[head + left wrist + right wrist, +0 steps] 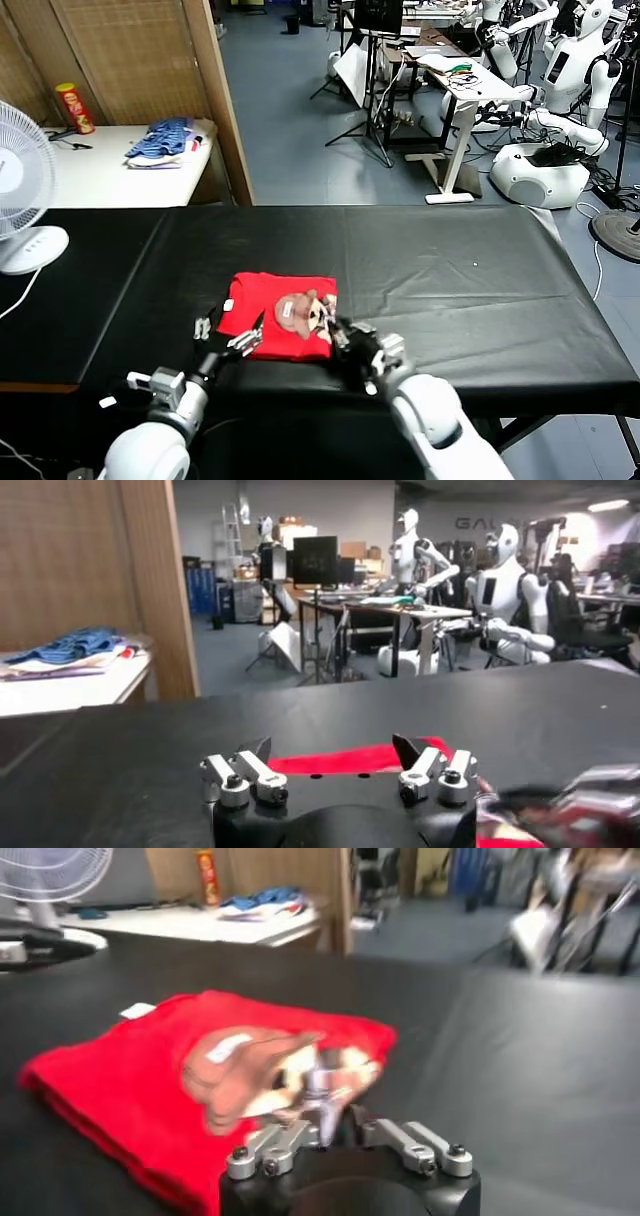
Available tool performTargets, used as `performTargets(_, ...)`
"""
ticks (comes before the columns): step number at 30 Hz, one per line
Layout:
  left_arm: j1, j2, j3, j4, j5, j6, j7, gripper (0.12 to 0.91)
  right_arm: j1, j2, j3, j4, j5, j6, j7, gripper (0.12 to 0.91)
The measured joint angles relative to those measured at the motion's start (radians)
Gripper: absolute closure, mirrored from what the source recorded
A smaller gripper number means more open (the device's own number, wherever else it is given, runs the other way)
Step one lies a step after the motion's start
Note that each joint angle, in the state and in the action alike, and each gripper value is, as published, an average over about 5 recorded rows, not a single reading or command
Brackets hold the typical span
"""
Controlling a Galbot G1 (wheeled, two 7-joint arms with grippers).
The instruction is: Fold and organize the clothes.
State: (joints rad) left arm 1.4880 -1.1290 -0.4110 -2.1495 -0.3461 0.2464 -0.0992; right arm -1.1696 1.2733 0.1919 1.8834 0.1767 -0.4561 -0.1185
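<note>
A: Currently, where does the red T-shirt (280, 316) lie?

B: Folded into a compact rectangle, graphic up, near the front edge of the black table (450, 280), left of its middle.

A: Left gripper (228, 338)?

B: Fingers spread wide, grasping nothing, at the shirt's front-left corner, probably placed to square that edge.

A: Right gripper (340, 336)?

B: At the front-right corner beside the graphic, fingers drawn close together. Whether they pinch cloth, I cannot tell.

A: Remaining work?

B: Apparently only tidying.
</note>
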Motion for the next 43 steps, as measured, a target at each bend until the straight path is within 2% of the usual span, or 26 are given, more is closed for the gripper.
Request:
performTargets(3, 0.010, 0.004, 0.001, 0.020, 0.001, -0.028, -0.014, 0.232, -0.041, -0.041, 0.044, 0.044, -0.033, 0.060, -0.001, 0.524)
performTargets(7, 0.024, 0.008, 0.001, 0.037, 0.015, -0.046, -0.038, 0.232, -0.104, -0.077, 0.093, 0.095, -0.054, 0.160, 0.031, 0.323)
performTargets(10, 0.044, 0.018, -0.004, 0.026, 0.017, -0.055, -0.057, 0.232, -0.165, -0.091, 0.127, 0.131, -0.056, 0.236, 0.065, 0.243)
performTargets(17, 0.121, 0.025, -0.053, -0.013, 0.018, -0.103, -0.086, 0.232, -0.361, -0.089, 0.201, 0.215, -0.057, 0.365, 0.141, 0.227)
performTargets(20, 0.169, 0.017, -0.075, -0.026, 0.020, -0.114, -0.114, 0.232, -0.443, -0.093, 0.226, 0.251, -0.059, 0.382, 0.178, 0.227)
performTargets(23, 0.233, 0.011, -0.094, -0.042, 0.014, -0.120, -0.123, 0.232, -0.520, -0.102, 0.242, 0.291, -0.060, 0.384, 0.218, 0.227)
performTargets(28, 0.366, 0.005, -0.139, -0.084, 0.000, -0.135, -0.129, 0.232, -0.658, -0.102, 0.254, 0.377, -0.069, 0.339, 0.275, 0.227)
performTargets(35, 0.508, 0.006, -0.203, -0.152, -0.040, -0.072, -0.140, 0.232, -0.807, -0.081, 0.234, 0.479, -0.065, 0.223, 0.356, 0.227)
performTargets(38, 0.532, 0.006, -0.219, -0.173, -0.047, -0.051, -0.135, 0.232, -0.836, -0.078, 0.226, 0.499, -0.064, 0.196, 0.363, 0.227)
performTargets(43, 0.545, 0.005, -0.230, -0.186, -0.050, -0.040, -0.129, 0.232, -0.855, -0.077, 0.222, 0.512, -0.064, 0.181, 0.365, 0.227)
